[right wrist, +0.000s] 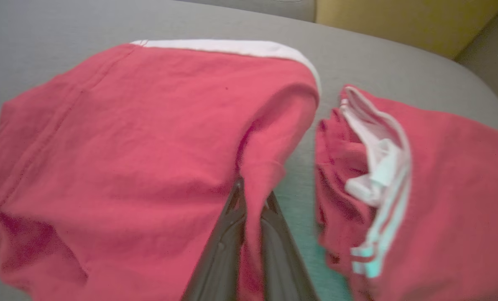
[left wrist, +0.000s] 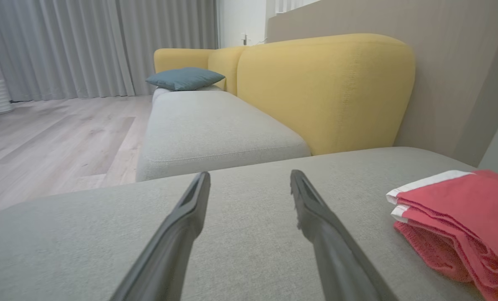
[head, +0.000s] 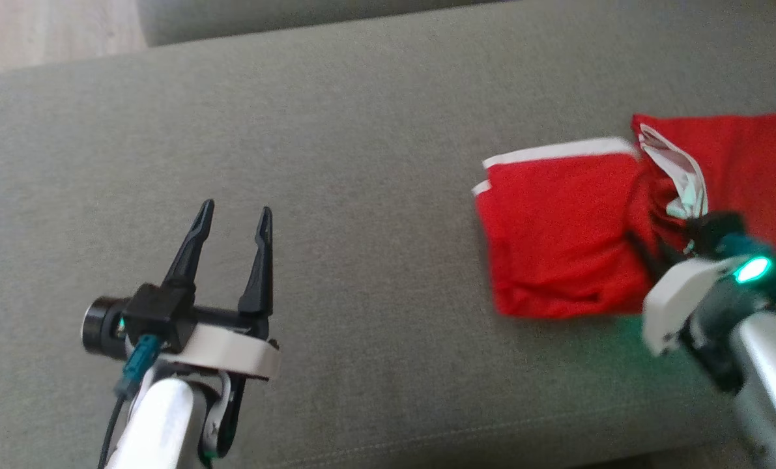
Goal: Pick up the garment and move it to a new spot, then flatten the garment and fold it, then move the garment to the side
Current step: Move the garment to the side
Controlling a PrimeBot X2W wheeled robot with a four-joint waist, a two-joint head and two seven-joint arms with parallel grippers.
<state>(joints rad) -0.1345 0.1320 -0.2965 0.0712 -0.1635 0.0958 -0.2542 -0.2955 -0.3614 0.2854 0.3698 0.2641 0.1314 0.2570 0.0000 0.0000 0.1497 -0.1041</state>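
Head view: red garment [head: 557, 241] lying folded at right side of grey sofa cushion [head: 361, 130], right gripper [right wrist: 254, 193] clamped on a fold of it, left gripper [head: 234, 218] spread wide above cushion, well apart.

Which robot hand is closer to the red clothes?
Right. The right gripper has its jaws shut on a fold of the red garment. The left gripper is open above the grey sofa cushion, apart from the garment, off to its left side.
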